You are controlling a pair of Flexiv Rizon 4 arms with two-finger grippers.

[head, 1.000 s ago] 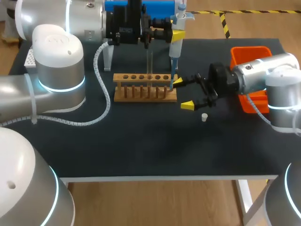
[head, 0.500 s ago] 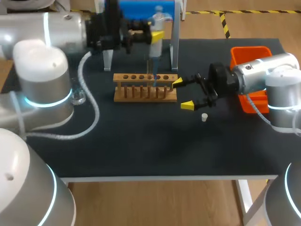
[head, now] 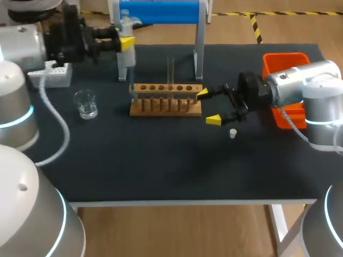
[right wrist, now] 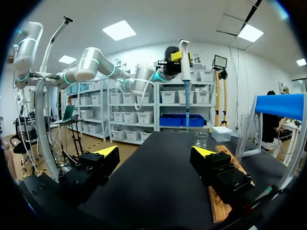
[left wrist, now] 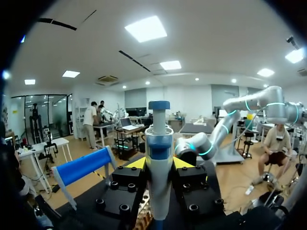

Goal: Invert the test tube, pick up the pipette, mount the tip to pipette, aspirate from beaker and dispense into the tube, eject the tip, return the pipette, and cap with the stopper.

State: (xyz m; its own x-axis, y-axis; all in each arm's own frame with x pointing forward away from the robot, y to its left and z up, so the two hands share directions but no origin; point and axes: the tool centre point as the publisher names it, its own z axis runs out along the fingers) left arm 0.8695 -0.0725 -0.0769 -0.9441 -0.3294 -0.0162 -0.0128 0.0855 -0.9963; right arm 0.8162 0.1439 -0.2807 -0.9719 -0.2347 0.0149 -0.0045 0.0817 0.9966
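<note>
Left gripper (head: 124, 43) is clamped on the pipette (head: 125, 56), barrel upright between its fingers, a tip apparently mounted and pointing down, so I read this as the aspirate leg. The beaker (head: 86, 103) sits below and off to the gripper's outer side, not under the tip; the test tube (head: 170, 69) stands in the rack (head: 166, 101) on its other side. Next move: shift over the beaker, then lower straight in. Right gripper (head: 208, 107) hangs spread wide, with the stopper (head: 232, 133) just beside it.

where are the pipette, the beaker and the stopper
pipette (head: 125, 63): head view, on its white barrel
beaker (head: 86, 104): head view, on its glass wall
stopper (head: 232, 133): head view, on its white body
</note>
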